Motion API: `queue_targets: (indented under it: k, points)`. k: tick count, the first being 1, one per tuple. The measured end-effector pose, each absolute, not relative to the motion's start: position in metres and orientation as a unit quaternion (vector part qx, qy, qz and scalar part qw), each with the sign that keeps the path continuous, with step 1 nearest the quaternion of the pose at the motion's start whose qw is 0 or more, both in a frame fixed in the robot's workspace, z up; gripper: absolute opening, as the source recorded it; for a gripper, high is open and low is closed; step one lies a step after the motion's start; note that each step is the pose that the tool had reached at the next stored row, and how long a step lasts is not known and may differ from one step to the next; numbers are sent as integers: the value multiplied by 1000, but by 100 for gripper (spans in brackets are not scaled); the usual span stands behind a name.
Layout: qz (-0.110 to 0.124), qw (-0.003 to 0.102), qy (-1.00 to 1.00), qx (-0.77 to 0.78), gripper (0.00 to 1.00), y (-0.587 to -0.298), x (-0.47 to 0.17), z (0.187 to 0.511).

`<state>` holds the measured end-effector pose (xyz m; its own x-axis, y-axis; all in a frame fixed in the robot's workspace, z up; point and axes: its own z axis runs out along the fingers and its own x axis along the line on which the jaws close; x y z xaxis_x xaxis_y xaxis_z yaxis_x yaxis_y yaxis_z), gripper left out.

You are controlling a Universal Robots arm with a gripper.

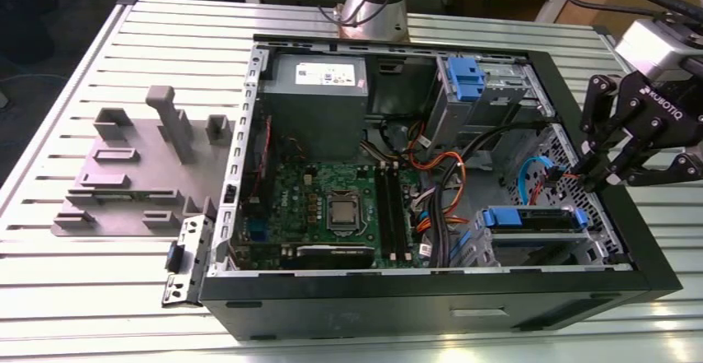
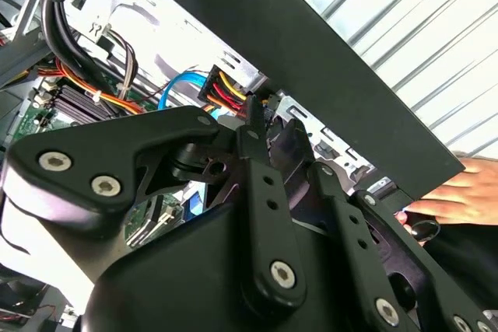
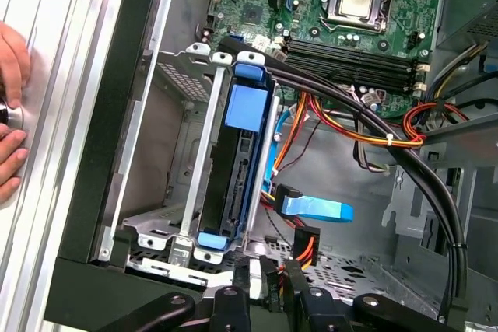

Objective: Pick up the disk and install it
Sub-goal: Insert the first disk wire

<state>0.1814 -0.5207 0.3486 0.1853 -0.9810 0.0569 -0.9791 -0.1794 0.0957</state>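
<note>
The disk (image 1: 533, 219) sits in its blue carrier frame inside the metal bay at the near corner of the open computer case (image 1: 439, 297), on the exterior view's right. In the first wrist view the disk (image 3: 237, 169) stands edge-on between the bay's rails, with a blue tab at each end. My gripper (image 1: 602, 180) hangs over the case's wall on the exterior view's right, apart from the disk and holding nothing. Its tips (image 3: 264, 279) stand close together, partly open, by a black plug with red and yellow wires (image 2: 226, 91). They point into the case (image 2: 272, 126).
A person's hand (image 3: 12, 114) rests on the slatted table beside the case. Inside lie the motherboard (image 1: 329, 207), a grey power supply (image 1: 316, 83), a blue latch on a grey cage (image 1: 467, 79) and loose cables (image 3: 366, 126). A grey fixture (image 1: 132, 174) stands at the exterior view's left.
</note>
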Motion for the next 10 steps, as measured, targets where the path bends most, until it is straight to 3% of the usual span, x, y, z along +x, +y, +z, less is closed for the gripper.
queue_targets:
  k: [7,8,10]
  points:
    - [-8,56,-638,768,30,-521,181,349]
    - [-7,57,-638,768,23,-521,182,349]
    - [-7,58,-638,768,23,-521,182,349]
